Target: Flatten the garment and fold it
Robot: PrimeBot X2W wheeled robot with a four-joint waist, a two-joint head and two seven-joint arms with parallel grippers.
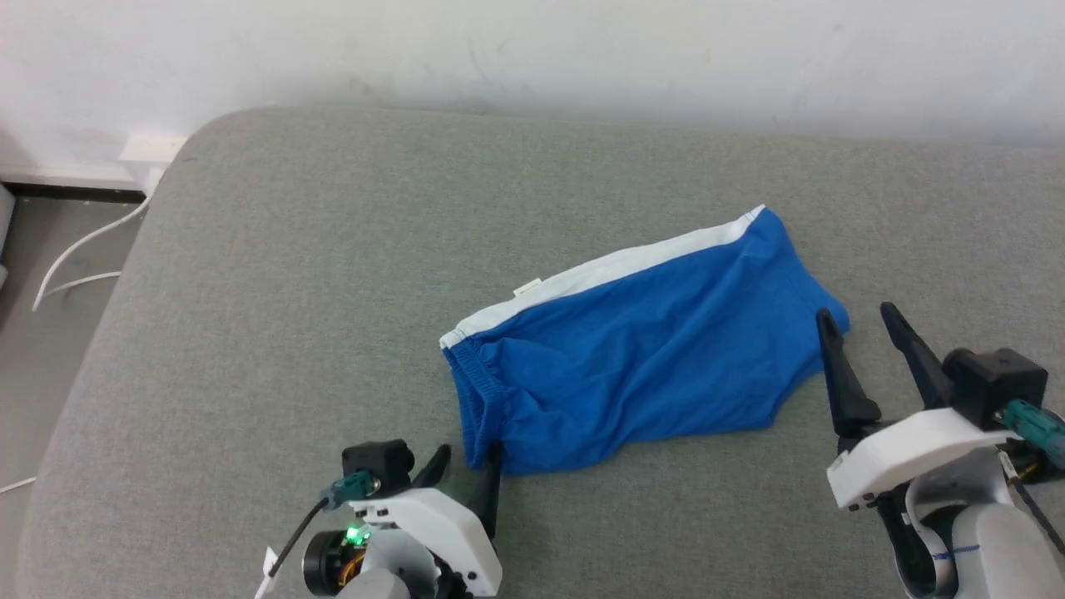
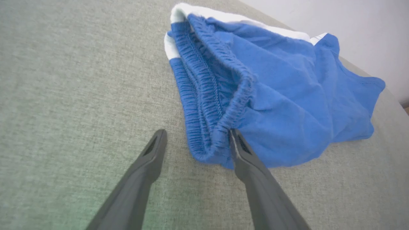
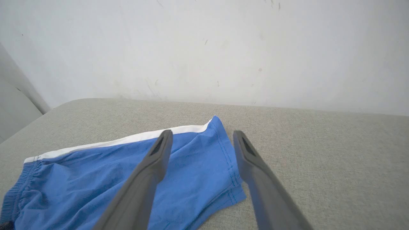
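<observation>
Shorts (image 1: pixel 649 366) lie crumpled around mid counter (image 1: pixel 274 274), running diagonally. Waistband (image 1: pixel 474 391) is at the left end, leg hems at the right, w/ a white stripe (image 1: pixel 616 266) along the far edge and a small tag (image 1: pixel 527 289) poking out of it. Fabric's wrinkly, not flat yet.

Nothing else sits on the grey fabric top, so nothing is in the way. Off the left edge there's floor (image 1: pixel 33 349) w/ a white cable (image 1: pixel 83 249) snaking across it and a white box (image 1: pixel 150 154) low on the wall (image 1: pixel 532 50). The wall runs right behind the far edge.

Left hand (image 1: pixel 470 456) is spread open at the near corner of the waistband. From the left wrist cam, that corner sits between the fingers (image 2: pixel 255 179), one finger right up against the gathered edge, but nothing is pinched.

Right hand (image 1: pixel 854 312) is wide open too, at the leg hem end. One finger is over the blue, the other over bare counter, per the right wrist cam (image 3: pixel 203 132). It's not touching the cloth.

Room-wise there's lots of bare top left of the shorts and behind them, plus a strip on the near side. The far-left corner is rounded and the left edge drops straight to the floor.
</observation>
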